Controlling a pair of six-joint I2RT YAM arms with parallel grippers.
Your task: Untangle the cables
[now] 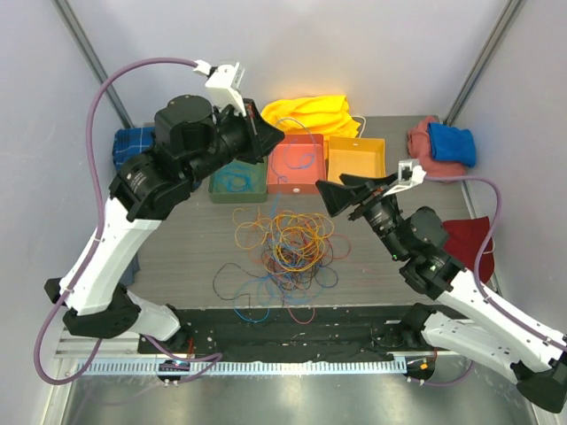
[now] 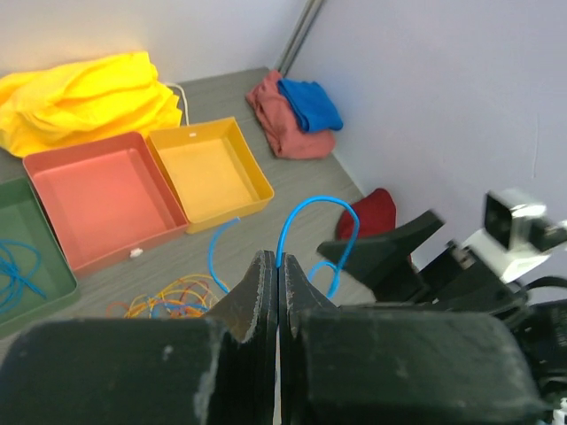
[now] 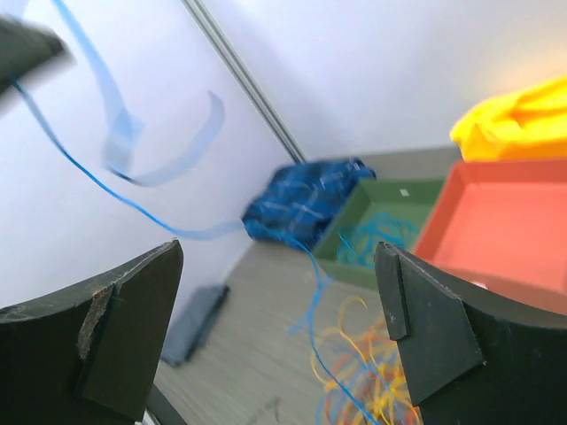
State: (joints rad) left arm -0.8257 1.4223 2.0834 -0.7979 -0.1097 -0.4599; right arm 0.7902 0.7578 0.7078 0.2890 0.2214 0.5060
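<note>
Aloft, left hand (image 2: 278,262) pinched on a blue cable (image 2: 319,198); right hand (image 3: 276,255) spread wide.

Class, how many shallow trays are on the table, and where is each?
3, in a row at the far side: green tray leftmost, red tray central, yellow tray rightmost. No others visible.

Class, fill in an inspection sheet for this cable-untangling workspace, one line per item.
Surface: grey wood-grain table, tangle at centre.
Job's things: thin multicoloured cables heaped; blue ones in green plastic tray.
Clutter: yellow cloth, red tray, orange tray, blue checked cloth, pink cloth.
Grippers: left gripper fingers shut on one blue cable; right gripper open, empty.
Cables: lilac arm hoses arch clear of the tangle.
Surroundings: pale walls, metal corner posts.
</note>
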